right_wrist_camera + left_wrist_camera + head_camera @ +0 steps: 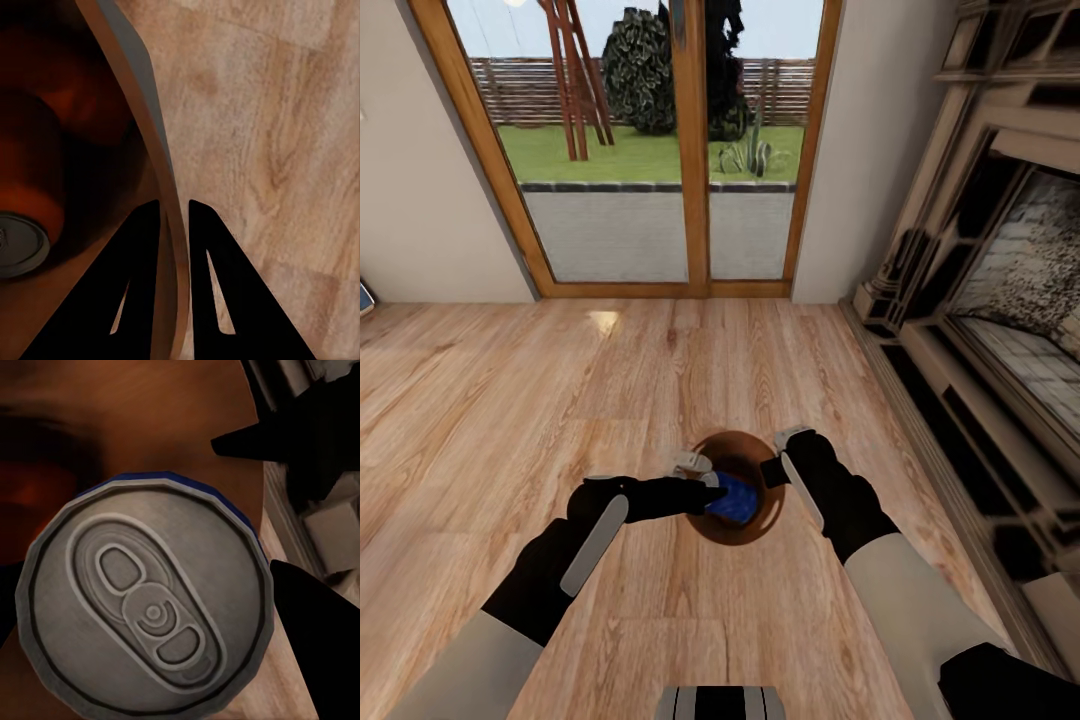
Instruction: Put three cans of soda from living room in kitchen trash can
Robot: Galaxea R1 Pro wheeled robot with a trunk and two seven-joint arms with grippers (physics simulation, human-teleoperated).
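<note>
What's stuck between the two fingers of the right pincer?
The brown rim of the bin. In the right wrist view, one finger sits inside the brown wall and the other outside, over the wood floor.

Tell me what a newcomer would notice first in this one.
The dark blue soda can, held by the left gripper over the open trash can on the wood floor; its silvery top fills the left wrist view. The right gripper straddles the bin's rim, with an orange can lying inside.

Head view high, angled down over floor and bin; both wrist views close, into that bin.
</note>
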